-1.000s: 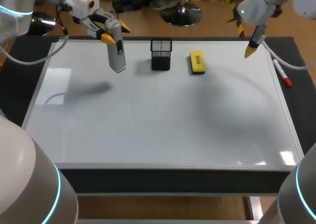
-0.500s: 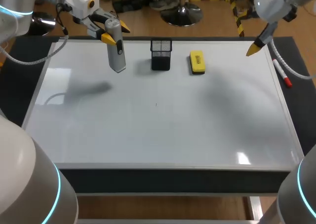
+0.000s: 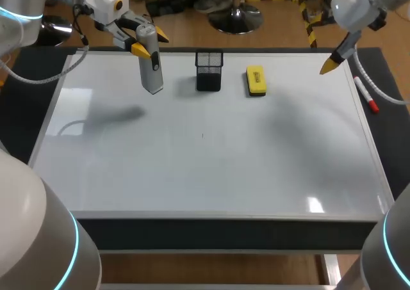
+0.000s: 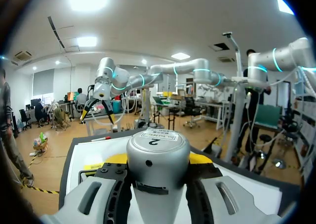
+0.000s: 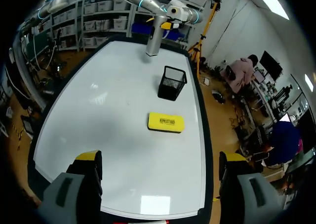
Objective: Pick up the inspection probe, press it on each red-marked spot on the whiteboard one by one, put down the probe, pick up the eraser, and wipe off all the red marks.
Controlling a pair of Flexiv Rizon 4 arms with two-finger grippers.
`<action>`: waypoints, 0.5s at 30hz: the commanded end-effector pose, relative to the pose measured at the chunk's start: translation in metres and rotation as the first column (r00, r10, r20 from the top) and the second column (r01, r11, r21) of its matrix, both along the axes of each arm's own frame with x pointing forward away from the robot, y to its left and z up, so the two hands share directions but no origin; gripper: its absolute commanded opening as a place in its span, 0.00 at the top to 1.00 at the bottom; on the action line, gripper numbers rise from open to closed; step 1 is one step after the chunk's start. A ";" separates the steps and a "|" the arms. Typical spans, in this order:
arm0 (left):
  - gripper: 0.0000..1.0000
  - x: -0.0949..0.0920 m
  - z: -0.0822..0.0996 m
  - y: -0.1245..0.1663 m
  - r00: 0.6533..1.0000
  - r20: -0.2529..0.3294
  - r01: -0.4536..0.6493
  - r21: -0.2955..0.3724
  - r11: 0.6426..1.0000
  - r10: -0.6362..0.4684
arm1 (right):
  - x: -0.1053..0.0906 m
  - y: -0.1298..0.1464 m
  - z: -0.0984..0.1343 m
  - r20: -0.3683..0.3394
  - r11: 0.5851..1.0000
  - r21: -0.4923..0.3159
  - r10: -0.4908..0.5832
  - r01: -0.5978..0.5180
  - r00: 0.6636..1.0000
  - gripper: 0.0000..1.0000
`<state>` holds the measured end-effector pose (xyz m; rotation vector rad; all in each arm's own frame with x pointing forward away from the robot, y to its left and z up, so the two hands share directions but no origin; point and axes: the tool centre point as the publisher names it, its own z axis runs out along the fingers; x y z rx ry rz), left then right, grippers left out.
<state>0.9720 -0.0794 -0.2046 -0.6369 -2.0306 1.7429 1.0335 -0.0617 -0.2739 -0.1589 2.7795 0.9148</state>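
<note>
The inspection probe (image 3: 152,69), a grey upright bar, hangs over the back left of the whiteboard (image 3: 205,168) with my left gripper (image 3: 151,42) shut on its upper end. In the left wrist view the probe's round silver top (image 4: 158,155) fills the space between the fingers. The yellow eraser (image 3: 255,80) lies flat at the back, right of the middle. My right gripper (image 3: 332,63) hovers open and empty over the back right corner. From its wrist the eraser (image 5: 166,122) lies ahead of it and the probe (image 5: 153,36) further off. No red marks show on the board.
A black mesh cup (image 3: 209,70) stands between probe and eraser, also ahead of the right gripper as the cup (image 5: 172,82). A red-capped marker (image 3: 366,95) lies on the black table just past the board's right frame. A tiny dark speck (image 3: 202,135) sits mid-board.
My right gripper has shifted to the right and a little toward the back corner. The left arm and the probe have stayed put.
</note>
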 end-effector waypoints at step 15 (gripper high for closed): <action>1.00 0.002 0.002 0.000 1.000 -0.001 0.000 0.002 1.000 0.000 | 0.001 0.000 0.000 -0.002 1.000 -0.004 0.002 -0.002 1.000 0.00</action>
